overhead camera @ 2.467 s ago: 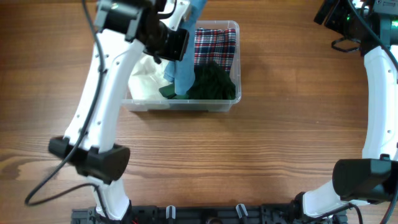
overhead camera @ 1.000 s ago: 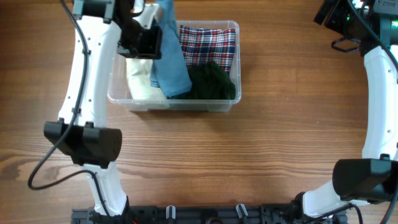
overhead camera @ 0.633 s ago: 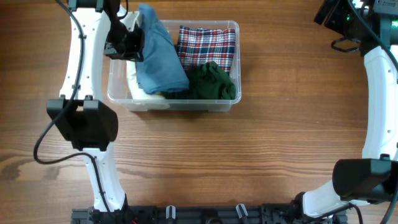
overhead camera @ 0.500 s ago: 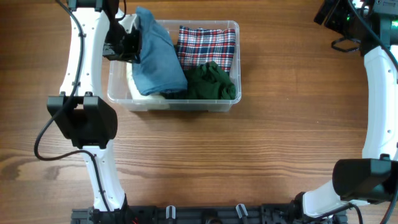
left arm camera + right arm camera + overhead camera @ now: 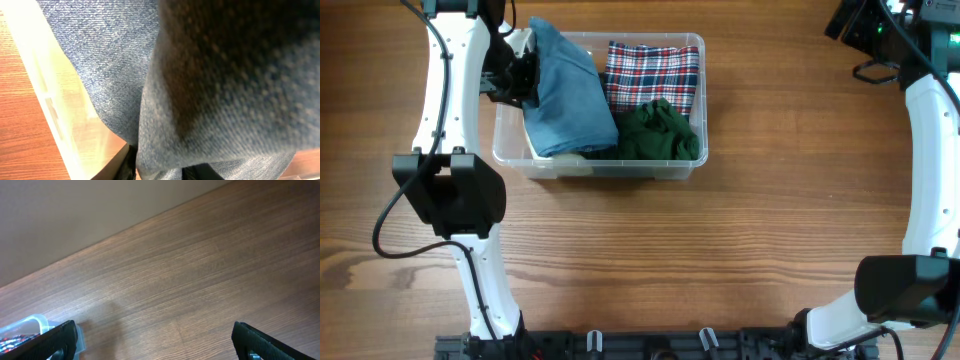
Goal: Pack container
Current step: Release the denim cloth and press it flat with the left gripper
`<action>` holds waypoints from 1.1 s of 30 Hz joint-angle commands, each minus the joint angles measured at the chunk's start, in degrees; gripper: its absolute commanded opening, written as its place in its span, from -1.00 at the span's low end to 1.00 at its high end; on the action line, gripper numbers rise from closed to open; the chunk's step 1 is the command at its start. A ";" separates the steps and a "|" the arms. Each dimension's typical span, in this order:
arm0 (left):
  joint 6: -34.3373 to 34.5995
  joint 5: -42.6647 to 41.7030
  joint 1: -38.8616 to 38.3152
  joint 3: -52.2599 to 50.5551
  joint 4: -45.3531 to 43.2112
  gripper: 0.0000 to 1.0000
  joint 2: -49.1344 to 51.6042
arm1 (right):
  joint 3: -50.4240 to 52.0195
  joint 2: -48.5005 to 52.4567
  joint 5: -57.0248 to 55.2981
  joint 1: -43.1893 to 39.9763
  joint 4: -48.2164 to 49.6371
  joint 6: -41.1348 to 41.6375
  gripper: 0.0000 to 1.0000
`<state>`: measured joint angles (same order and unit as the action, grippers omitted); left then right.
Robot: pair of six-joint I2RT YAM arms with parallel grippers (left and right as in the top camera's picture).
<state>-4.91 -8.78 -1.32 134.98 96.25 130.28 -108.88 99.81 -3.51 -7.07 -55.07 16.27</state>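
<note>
The clear plastic container [image 5: 620,172] stands at the table's far left-middle. It holds a plaid cloth [image 5: 655,68], a dark green cloth [image 5: 662,135] and a white cloth [image 5: 560,160]. A blue denim garment [image 5: 565,90] lies draped over the container's left half. My left gripper [image 5: 525,75] is at the container's left rim, partly open at the denim. In the left wrist view the denim [image 5: 215,75] fills the frame above the fingers [image 5: 160,170], beside the container's wall [image 5: 35,75]. My right gripper [image 5: 160,345] is open and empty, raised at the far right.
The wooden table [image 5: 720,260] stretches in front and to the right of the container. The right arm [image 5: 925,150] rises along the right edge. A corner of the container [image 5: 35,322] shows low left in the right wrist view.
My left gripper has moved left to the container's left rim with the denim garment. The garment went from hanging upright to lying spread over the container's left half. The right arm has not moved.
</note>
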 commanded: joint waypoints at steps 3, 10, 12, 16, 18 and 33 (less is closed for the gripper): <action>-0.66 -0.07 -0.22 2.10 -0.24 -0.19 -6.40 | 0.24 0.17 -0.79 0.02 0.17 0.42 0.99; 0.46 -0.24 -1.53 2.29 -2.32 -0.35 -14.45 | 0.24 0.17 -0.79 0.02 0.17 0.44 0.99; 0.66 -0.28 -3.43 2.29 -4.72 -0.38 -15.78 | 0.24 0.17 -0.79 0.02 0.17 0.39 0.99; 0.66 0.04 -6.97 2.23 -10.88 -0.48 -15.63 | 0.24 0.17 -0.79 0.02 0.17 0.42 0.99; 0.87 1.86 -8.55 2.19 -13.40 -0.58 -14.67 | 0.24 0.17 -0.79 0.02 0.17 0.42 0.99; 12.07 16.09 -10.84 1.64 -4.22 -0.92 -7.45 | 0.24 0.17 -0.79 0.02 0.17 0.42 0.99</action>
<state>3.62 5.10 -12.16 136.84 91.20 121.78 -108.88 99.81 -3.51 -7.07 -55.07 16.27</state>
